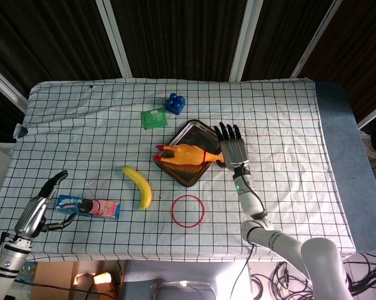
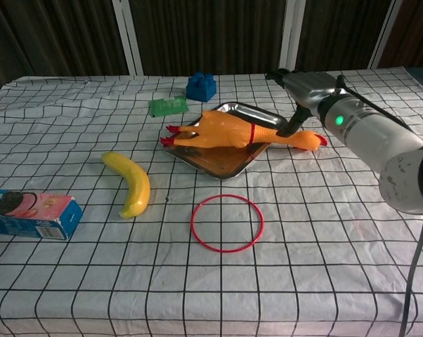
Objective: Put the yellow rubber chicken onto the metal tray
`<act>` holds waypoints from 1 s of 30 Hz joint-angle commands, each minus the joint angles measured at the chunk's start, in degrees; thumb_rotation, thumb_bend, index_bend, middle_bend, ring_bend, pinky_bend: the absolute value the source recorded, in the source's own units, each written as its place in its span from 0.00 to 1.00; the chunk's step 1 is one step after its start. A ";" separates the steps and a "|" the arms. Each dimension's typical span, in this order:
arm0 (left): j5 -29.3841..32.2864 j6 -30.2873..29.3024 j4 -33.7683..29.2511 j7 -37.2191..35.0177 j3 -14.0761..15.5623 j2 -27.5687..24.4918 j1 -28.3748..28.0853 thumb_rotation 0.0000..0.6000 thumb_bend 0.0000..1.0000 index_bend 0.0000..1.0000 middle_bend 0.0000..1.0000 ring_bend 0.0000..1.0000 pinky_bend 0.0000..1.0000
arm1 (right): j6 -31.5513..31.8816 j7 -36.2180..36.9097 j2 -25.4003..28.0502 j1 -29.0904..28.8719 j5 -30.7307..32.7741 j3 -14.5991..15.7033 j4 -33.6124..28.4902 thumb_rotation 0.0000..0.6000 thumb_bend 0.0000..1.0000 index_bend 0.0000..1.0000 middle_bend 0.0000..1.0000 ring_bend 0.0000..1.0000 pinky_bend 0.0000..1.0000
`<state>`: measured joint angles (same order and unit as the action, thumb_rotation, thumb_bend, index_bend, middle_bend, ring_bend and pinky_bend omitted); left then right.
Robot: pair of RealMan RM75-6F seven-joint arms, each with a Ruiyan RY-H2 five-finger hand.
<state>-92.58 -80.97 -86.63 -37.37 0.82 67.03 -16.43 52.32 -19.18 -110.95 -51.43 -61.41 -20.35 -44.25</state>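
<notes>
1. Table [image 1: 288, 125], white cloth with a black grid, wrinkled toward the far left.
2. Metal tray [image 1: 189, 132] near the middle, lying flat.
3. Red ring [image 1: 188, 210] flat on the cloth, in front of the tray, apart from it.
4. Banana [image 1: 140, 186] left of the ring.
5. Snack box [image 1: 88, 206] near the front left edge.
6. Green packet [image 1: 153, 118] and blue block [image 1: 175, 103] beyond the tray, close together.

Bright, even light from overhead

Both views are sharp; the tabletop [image 1: 288, 125] is evenly lit, shadows are faint, and the metal tray [image 2: 264, 112] shows mild glare.
</notes>
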 commanded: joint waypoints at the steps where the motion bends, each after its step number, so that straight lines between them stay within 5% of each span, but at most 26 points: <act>1: -0.82 -2.08 -0.03 1.49 0.55 -0.92 1.50 1.00 0.29 0.00 0.00 0.00 0.00 | 0.18 -4.12 9.18 3.80 0.51 1.44 -12.86 1.00 0.09 0.00 0.00 0.00 0.00; 6: 0.12 -4.11 -0.86 12.00 2.99 -4.29 5.65 1.00 0.31 0.00 0.00 0.00 0.00 | 4.18 -5.78 24.22 11.28 -1.15 5.07 -34.84 1.00 0.08 0.00 0.00 0.00 0.00; 9: 4.91 -7.72 -2.52 25.72 3.29 -4.56 10.82 1.00 0.32 0.00 0.00 0.00 0.00 | 11.20 -8.44 35.97 19.42 -3.81 10.73 -49.81 1.00 0.08 0.00 0.00 0.00 0.00; 12: 6.66 -15.50 -0.39 33.56 1.00 0.98 14.90 1.00 0.32 0.00 0.00 0.00 0.00 | 18.71 -12.51 44.89 27.47 -6.08 17.63 -58.37 1.00 0.08 0.00 0.00 0.00 0.00; 18: 7.76 -16.56 2.74 42.34 0.46 5.98 16.85 1.00 0.32 0.00 0.00 0.00 0.00 | 34.46 -4.05 45.83 40.92 -14.72 24.65 -53.43 1.00 0.08 0.00 0.00 0.00 0.00; 24: 8.78 -15.26 1.50 47.58 -0.39 6.57 16.92 1.00 0.34 0.00 0.00 0.00 0.00 | 37.03 7.54 45.17 44.51 -18.37 24.66 -46.50 1.00 0.09 0.00 0.00 0.00 0.00; 30: 4.86 -11.94 -0.24 44.60 2.40 3.63 16.30 1.00 0.34 0.00 0.00 0.00 0.00 | 36.09 6.94 44.21 44.35 -20.31 23.63 -46.20 1.00 0.08 0.00 0.00 0.00 0.00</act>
<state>-85.74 -94.96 -85.86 8.79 1.86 71.94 -0.16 88.37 -11.35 -66.27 -7.65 -80.36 3.05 -90.68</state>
